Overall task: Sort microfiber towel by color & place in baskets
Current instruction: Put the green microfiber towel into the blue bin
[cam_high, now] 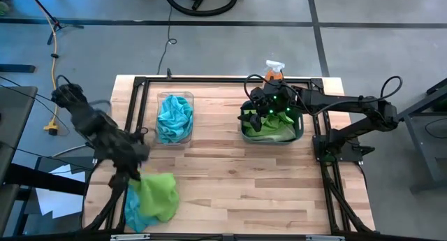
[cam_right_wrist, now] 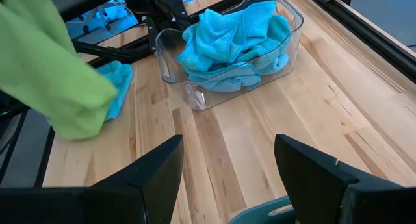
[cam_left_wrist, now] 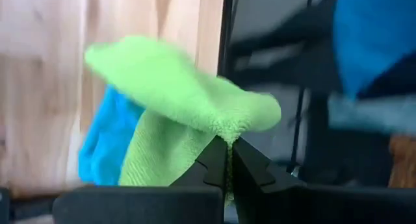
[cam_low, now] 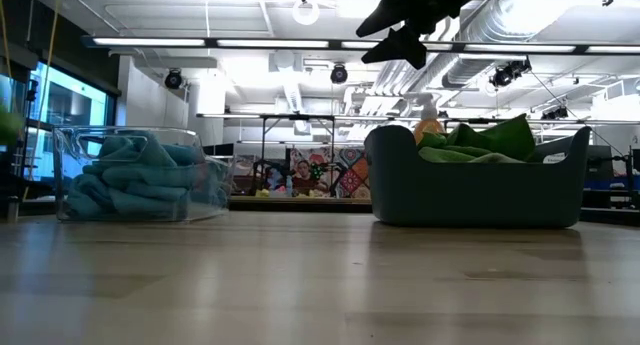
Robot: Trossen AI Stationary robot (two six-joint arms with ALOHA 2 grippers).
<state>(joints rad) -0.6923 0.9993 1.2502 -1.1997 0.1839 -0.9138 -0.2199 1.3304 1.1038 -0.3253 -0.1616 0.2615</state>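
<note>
Tabletop (cam_high: 230,178) open wood across the centre and whole near half, a wide lane between the clear bin (cam_high: 174,118) toward the far-left and the teal-grey tub (cam_high: 271,126) toward the far-right. Right gripper (cam_high: 253,110) hangs over the tub, orange spray bottle (cam_high: 274,71) just behind it at the far edge. Near-left corner blocked by the left gripper (cam_high: 133,172) and towel heap (cam_high: 150,197)

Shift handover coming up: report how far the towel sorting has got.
Done: blue towels fill the clear bin, green ones the dark tub. In hand: the left gripper is shut on a green towel. Left: a blue towel beneath it. The right gripper hangs open over the tub.
</note>
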